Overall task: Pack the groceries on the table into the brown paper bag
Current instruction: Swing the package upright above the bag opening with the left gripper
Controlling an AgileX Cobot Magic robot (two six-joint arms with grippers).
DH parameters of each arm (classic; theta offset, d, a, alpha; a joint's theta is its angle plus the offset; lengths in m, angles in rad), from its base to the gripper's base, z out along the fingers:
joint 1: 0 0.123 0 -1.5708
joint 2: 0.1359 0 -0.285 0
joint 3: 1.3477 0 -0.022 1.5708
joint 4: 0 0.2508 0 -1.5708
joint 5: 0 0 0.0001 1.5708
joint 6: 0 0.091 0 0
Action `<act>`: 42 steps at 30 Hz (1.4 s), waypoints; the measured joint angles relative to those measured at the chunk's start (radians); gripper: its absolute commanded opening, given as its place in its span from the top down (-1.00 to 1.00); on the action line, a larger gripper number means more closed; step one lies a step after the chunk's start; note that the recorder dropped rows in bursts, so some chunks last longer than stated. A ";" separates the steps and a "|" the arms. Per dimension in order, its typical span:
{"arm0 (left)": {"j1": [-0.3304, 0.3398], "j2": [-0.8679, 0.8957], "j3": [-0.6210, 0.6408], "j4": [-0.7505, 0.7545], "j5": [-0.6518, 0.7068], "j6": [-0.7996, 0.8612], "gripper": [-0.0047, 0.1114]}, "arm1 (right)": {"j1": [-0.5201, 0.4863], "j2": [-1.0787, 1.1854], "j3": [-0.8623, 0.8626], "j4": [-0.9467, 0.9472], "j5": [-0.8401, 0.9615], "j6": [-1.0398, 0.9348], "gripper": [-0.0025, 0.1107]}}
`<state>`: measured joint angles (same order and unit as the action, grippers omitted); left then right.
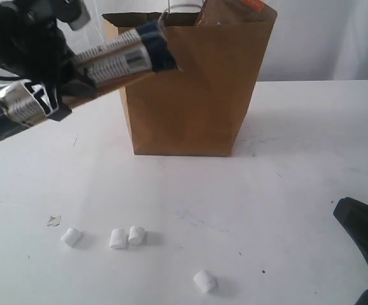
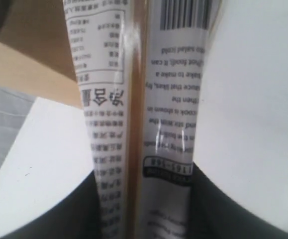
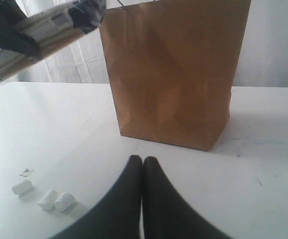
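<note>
The tall brown paper bag [image 1: 190, 89] stands upright at the back middle of the white table [image 1: 285, 184], with an orange-brown pouch [image 1: 234, 9] sticking out of its top. My left gripper [image 1: 56, 86] is shut on one long noodle pack [image 1: 107, 60], held in the air left of the bag with its far end at the bag's rim. Up close, the noodle pack runs between the dark fingers [image 2: 208, 209]. Several white marshmallows [image 1: 126, 237] lie on the near table. My right gripper [image 3: 143, 160] is shut and empty, well above the table before the bag [image 3: 176, 69].
A small scrap [image 1: 53, 220] lies beside the leftmost marshmallow [image 1: 71, 237]. One marshmallow [image 1: 204, 281] sits apart, nearer the front. A pale curtain hangs behind the table. The right arm's dark body [image 1: 365, 238] shows at the front right corner.
</note>
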<state>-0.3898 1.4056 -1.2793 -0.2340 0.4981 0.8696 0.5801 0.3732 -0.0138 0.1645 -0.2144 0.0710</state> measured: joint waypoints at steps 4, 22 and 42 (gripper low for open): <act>0.041 -0.068 0.002 0.012 -0.049 -0.053 0.92 | 0.000 0.000 0.000 0.000 0.000 0.000 0.96; 0.068 -0.047 -0.118 -0.024 -0.423 -0.179 0.92 | 0.000 0.000 0.000 0.000 0.000 0.002 0.96; 0.075 0.278 -0.408 0.538 -0.725 -1.210 0.92 | 0.000 0.000 0.000 0.000 0.000 0.002 0.96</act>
<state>-0.3144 1.6838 -1.6870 0.3039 -0.2270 -0.3400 0.5801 0.3732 -0.0138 0.1645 -0.2144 0.0729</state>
